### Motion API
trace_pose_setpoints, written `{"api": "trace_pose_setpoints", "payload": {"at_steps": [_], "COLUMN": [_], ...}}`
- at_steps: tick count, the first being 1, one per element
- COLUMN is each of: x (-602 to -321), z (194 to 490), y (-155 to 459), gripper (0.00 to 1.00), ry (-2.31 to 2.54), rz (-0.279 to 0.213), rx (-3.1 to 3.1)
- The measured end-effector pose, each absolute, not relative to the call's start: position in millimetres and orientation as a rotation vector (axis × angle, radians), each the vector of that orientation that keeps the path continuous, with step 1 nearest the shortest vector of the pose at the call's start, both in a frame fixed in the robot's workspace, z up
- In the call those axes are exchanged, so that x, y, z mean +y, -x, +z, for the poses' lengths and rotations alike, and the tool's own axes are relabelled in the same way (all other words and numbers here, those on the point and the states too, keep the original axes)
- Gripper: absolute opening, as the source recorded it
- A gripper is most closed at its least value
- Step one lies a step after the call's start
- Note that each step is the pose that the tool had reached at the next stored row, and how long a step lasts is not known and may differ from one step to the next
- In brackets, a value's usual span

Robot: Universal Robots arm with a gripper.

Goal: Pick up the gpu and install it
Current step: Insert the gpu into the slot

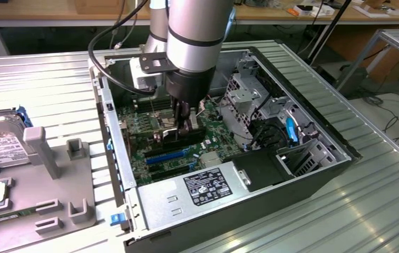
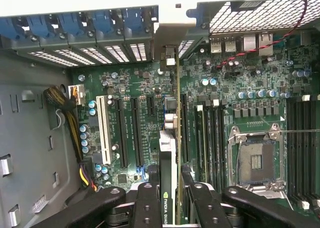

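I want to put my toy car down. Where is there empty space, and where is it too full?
The ribbed table is bare beyond the gray tray and on the exterior view's right of the computer case. Inside the case it is crowded: the gripper holds the graphics card there.

The gpu [image 2: 172, 138], a thin dark-green card with a silvery bracket end and an NVIDIA label, is standing on edge over the motherboard's [image 2: 135, 83] long slots, mid-way inside the open case [image 1: 115, 153], sitting clamped between the gripper's [image 2: 172, 203] fingers.
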State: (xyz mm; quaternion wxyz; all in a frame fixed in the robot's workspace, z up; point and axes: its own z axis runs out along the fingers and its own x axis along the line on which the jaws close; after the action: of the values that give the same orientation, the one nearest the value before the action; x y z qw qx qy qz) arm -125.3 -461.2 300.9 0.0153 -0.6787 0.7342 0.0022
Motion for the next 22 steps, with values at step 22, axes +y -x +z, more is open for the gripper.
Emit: {"api": "trace_pose_setpoints", "payload": {"at_steps": [22], "x": [-460.8], "z": [294.2], "y": [126.3], "gripper": [0.27], "ry": [2.113], "rz": [0.0], "rx": [2.286]}}
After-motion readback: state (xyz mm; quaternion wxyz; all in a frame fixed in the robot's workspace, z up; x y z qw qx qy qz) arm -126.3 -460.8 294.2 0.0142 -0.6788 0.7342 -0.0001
